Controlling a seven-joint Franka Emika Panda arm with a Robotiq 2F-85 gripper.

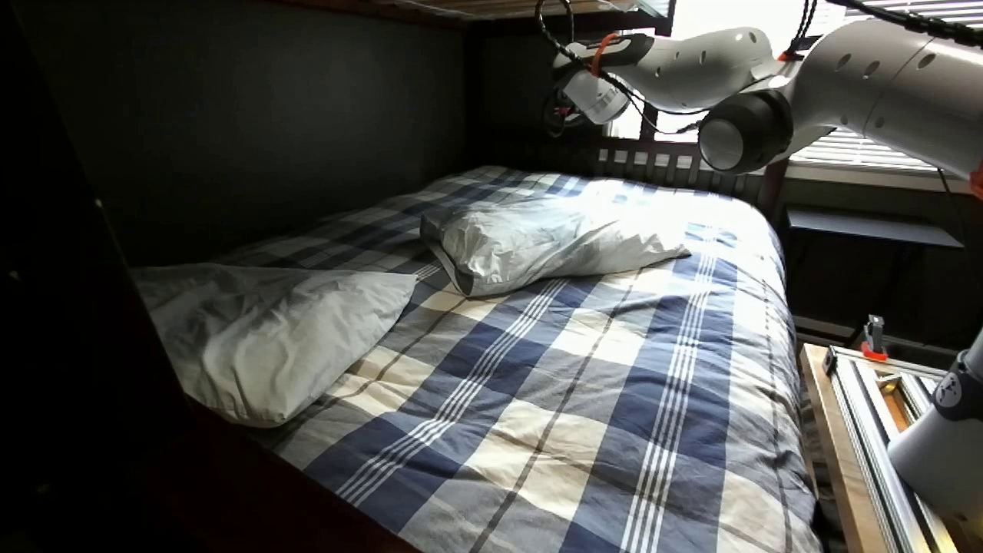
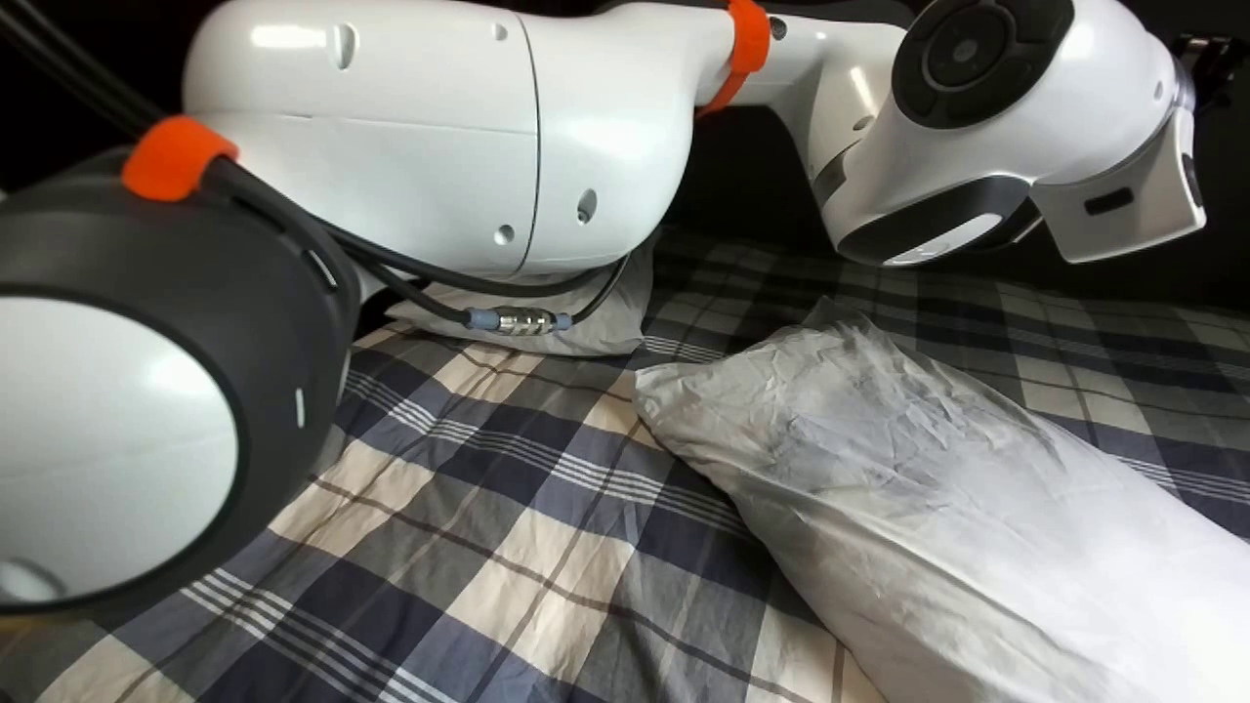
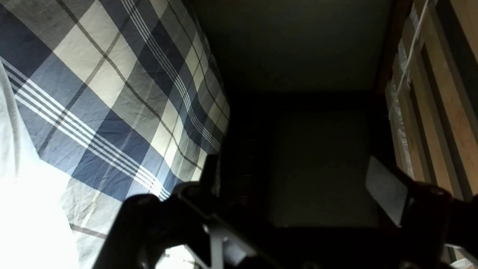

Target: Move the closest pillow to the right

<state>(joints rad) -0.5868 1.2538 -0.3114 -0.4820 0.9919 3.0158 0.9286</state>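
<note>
two crumpled pale-grey fabric pillows [image 1: 530, 242] [image 1: 273, 334] are borne by a blue-plaid cloth bedspread [image 1: 553, 369], the black two-fingered gripper [image 3: 297, 181] spread wide.

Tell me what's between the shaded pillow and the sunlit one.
Nothing but plaid bedspread separates the shaded pillow from the sunlit pillow, as both exterior views show.

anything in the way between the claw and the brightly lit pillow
Nothing visible. The open claw hangs above the plaid bedding, and in an exterior view no object shows between it and the lit pillow. The other pillow lies at picture left, outside that path.
</note>
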